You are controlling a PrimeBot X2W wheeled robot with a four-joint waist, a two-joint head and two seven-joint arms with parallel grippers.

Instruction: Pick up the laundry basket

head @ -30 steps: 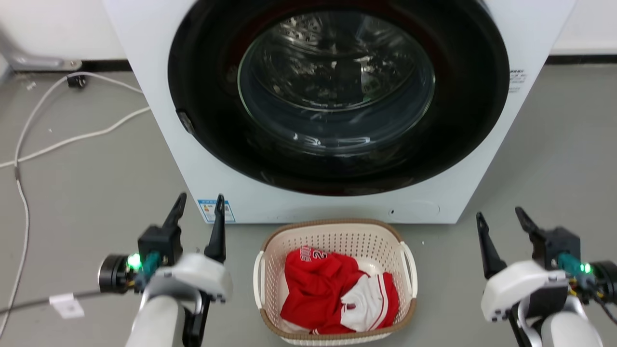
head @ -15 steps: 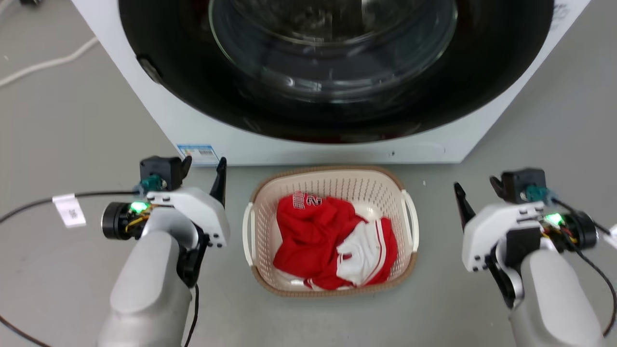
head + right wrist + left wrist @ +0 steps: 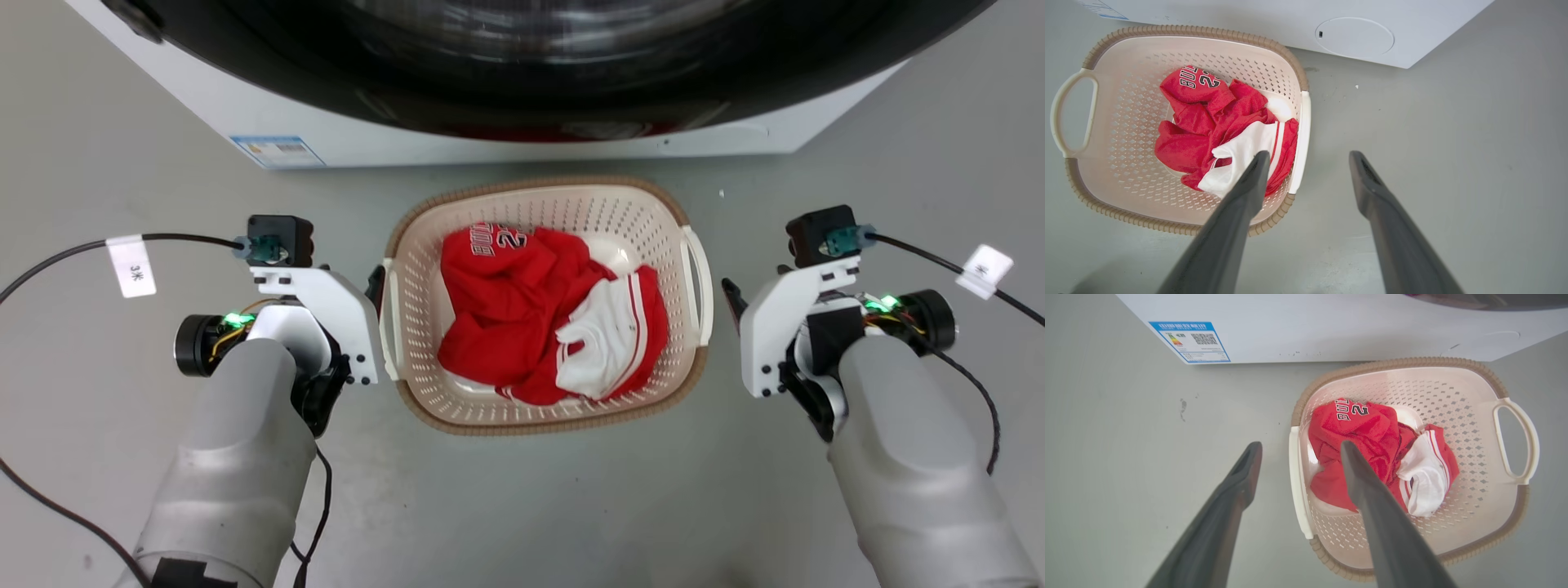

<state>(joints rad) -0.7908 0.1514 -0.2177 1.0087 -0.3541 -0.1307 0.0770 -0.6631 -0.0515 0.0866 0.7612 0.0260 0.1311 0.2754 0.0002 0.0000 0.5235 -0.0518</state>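
Note:
The laundry basket (image 3: 622, 219) is cream perforated plastic with a brown rim. It stands on the floor in front of the washing machine and holds red and white clothes (image 3: 539, 310). My left gripper (image 3: 1300, 446) is open and points down over the basket's left white handle (image 3: 1298, 486), one finger outside it and one over the clothes. My right gripper (image 3: 1309, 155) is open too and straddles the right white handle (image 3: 1301, 139) the same way. In the head view the left gripper (image 3: 372, 286) and right gripper (image 3: 729, 298) flank the basket. Neither holds anything.
The white washing machine (image 3: 490, 139) with its dark round door stands right behind the basket. Black cables with white tags (image 3: 131, 265) trail from both wrists. Grey floor (image 3: 531, 506) stretches around the basket on the near side and both sides.
The head camera has tipped down, so the machine has slid partly up out of the picture. Both arms have swung inward and their fingers now point down at the basket's side handles.

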